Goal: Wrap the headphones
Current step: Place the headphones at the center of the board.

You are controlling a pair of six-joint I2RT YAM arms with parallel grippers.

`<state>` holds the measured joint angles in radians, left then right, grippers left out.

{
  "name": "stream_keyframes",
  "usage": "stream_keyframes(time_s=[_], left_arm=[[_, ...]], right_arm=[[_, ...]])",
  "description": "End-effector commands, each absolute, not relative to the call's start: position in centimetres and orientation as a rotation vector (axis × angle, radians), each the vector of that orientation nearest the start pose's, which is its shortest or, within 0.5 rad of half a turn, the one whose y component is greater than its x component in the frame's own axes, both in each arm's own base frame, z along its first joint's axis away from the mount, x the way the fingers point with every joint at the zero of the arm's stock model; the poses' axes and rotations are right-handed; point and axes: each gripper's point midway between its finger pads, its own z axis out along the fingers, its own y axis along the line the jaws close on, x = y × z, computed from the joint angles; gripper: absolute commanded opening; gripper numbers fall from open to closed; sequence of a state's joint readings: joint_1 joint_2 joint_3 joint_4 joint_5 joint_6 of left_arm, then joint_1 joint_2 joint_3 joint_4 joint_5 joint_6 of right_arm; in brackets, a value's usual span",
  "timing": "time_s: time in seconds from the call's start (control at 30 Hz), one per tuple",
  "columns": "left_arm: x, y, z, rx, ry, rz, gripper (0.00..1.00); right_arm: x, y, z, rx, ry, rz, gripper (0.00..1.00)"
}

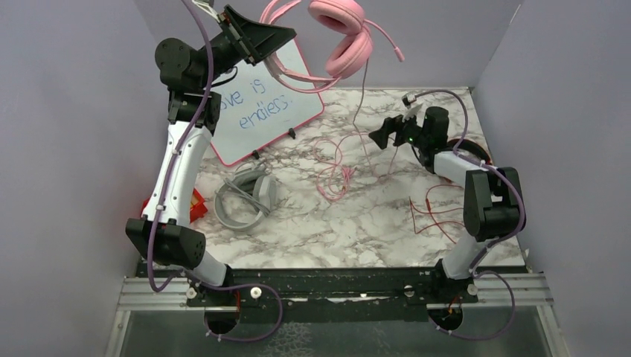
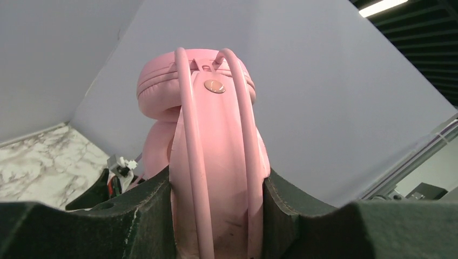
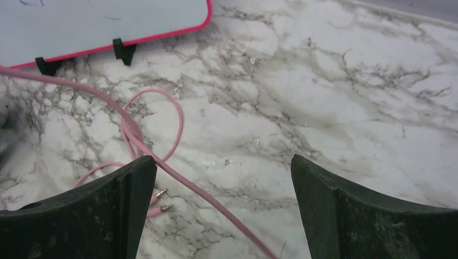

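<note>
Here the pink headphones (image 1: 344, 37) are held aloft over the bench (image 1: 335, 230), their headband (image 2: 216, 151) clenched in the left hand (image 1: 277, 36), their cable (image 3: 178, 178) hung down to the marble, where the right hand (image 3: 222, 178) is spread wide above it.

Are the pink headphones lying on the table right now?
No, the left gripper holds the pink headphones by their headband, up in the air above the table.

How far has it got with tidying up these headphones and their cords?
Nothing looks finished. In hand: the left gripper holds the pink padded headphones aloft by the headband, their thin pink cable trailing loose onto the marble table, where the open right gripper hovers over it. Left: wrapping that cable, the loose red cable, and perhaps the grey headphones.
</note>
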<state>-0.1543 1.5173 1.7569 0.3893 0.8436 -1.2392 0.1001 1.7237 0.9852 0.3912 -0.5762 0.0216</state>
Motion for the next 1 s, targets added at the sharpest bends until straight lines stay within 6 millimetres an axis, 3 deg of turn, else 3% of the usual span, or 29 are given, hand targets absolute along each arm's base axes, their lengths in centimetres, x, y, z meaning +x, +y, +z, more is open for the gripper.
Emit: stream_keyframes(time_s=[0.0,0.07,0.2,0.27,0.33,0.5,0.6,0.67,0.73,0.87,0.97], left_arm=[[32.2,-20.0,64.2,0.232,1.091,-1.633,0.28],[31.1,-19.8,66.1,0.272,1.034,-1.609,0.28],[30.3,-19.5,68.1,0.304,0.97,-1.58,0.28],[30.4,-19.5,68.6,0.308,0.953,-1.578,0.28],[30.8,-19.3,68.9,0.3,0.938,-1.574,0.28],[31.7,-18.9,70.3,0.281,0.882,-1.556,0.28],[32.6,-18.4,71.2,0.254,0.849,-1.566,0.28],[32.0,-18.3,72.1,0.259,0.824,-1.585,0.28],[31.5,-18.2,72.6,0.266,0.813,-1.601,0.28],[29.7,-17.9,73.3,0.264,0.799,-1.603,0.28],[28.6,-17.4,73.6,0.246,0.787,-1.59,0.28]], right_arm=[[49.3,14.6,18.7,-0.498,1.631,0.593,1.0],[49.4,14.8,18.4,-0.504,1.657,0.622,0.97],[47.5,16.1,18.7,-0.521,1.656,0.739,0.9],[47.0,16.7,18.9,-0.494,1.709,0.824,0.77],[46.2,17.7,18.9,-0.456,1.778,0.958,0.71],[40.1,22.2,17.9,-0.368,1.875,1.379,0.55],[35.6,25.2,15.6,-0.413,1.958,1.456,0.52],[35.7,24.5,13.8,-0.39,2.051,1.319,0.54],[37.6,22.4,14.4,-0.35,2.023,1.134,0.64],[41.0,19.1,19.5,-0.371,1.679,0.875,0.88],[41.5,20.1,22.7,-0.489,1.445,0.88,0.91]])
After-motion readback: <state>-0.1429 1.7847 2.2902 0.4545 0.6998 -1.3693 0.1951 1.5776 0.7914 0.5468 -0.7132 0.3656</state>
